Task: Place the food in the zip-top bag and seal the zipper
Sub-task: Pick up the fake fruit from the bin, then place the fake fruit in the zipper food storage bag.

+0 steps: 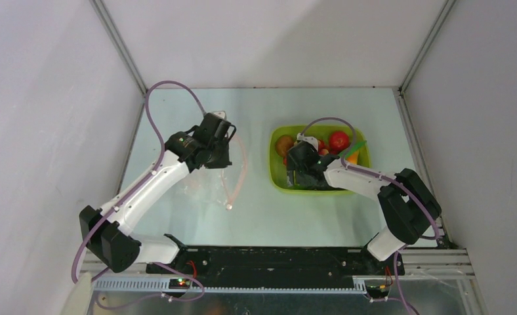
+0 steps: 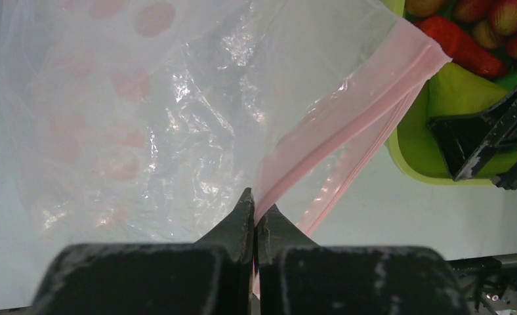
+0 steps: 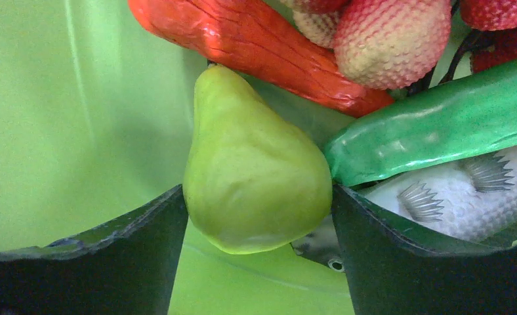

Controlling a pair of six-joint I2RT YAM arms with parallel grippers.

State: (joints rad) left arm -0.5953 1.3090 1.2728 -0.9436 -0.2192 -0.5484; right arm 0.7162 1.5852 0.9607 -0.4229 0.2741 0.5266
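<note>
The clear zip-top bag lies crinkled on the table left of centre. My left gripper is shut on its pinkish zipper strip and holds the mouth edge up. The food lies in a lime-green tub: a red tomato, a brown kiwi, strawberries, a long green pod, a red pepper and a green pear. My right gripper reaches into the tub, with both fingers pressed against the pear's sides.
A white toy fish lies under the pod beside my right finger. The tub wall rises just left of the pear. In the left wrist view the tub stands close to the bag's mouth. Grey walls enclose the table.
</note>
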